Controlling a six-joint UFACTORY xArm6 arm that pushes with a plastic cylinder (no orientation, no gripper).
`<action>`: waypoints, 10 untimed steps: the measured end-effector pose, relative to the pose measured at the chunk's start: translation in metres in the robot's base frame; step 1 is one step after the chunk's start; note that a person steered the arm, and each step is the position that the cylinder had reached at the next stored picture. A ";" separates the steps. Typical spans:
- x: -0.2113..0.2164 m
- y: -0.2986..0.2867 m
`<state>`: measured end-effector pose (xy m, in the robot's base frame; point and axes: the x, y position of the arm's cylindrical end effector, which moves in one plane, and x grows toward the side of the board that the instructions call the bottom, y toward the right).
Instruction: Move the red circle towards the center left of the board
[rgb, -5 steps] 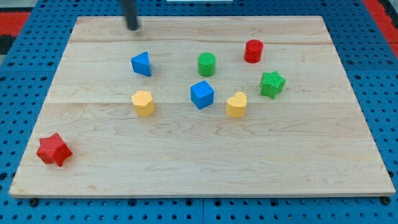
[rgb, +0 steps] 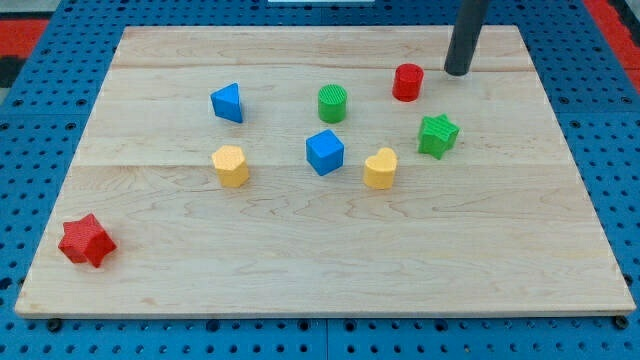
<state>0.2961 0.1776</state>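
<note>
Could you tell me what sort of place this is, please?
Probably a robotics lab tabletop: a wooden board of small coloured blocks lies on blue perforated matting, with my tip just right of the red circle.

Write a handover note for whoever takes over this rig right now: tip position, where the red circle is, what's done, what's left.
My tip sits on the board near the view's top right, just right of the red circle, apart from it.
The red circle is in the upper right area, right of the green circle, above the green star.
Done: tip lined up on the circle's right side.
Left: the whole leftward push to centre left, probably steering past the green circle and blue triangle.
</note>
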 end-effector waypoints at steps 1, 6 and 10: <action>0.010 -0.008; 0.020 -0.126; 0.019 -0.235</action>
<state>0.3146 -0.0571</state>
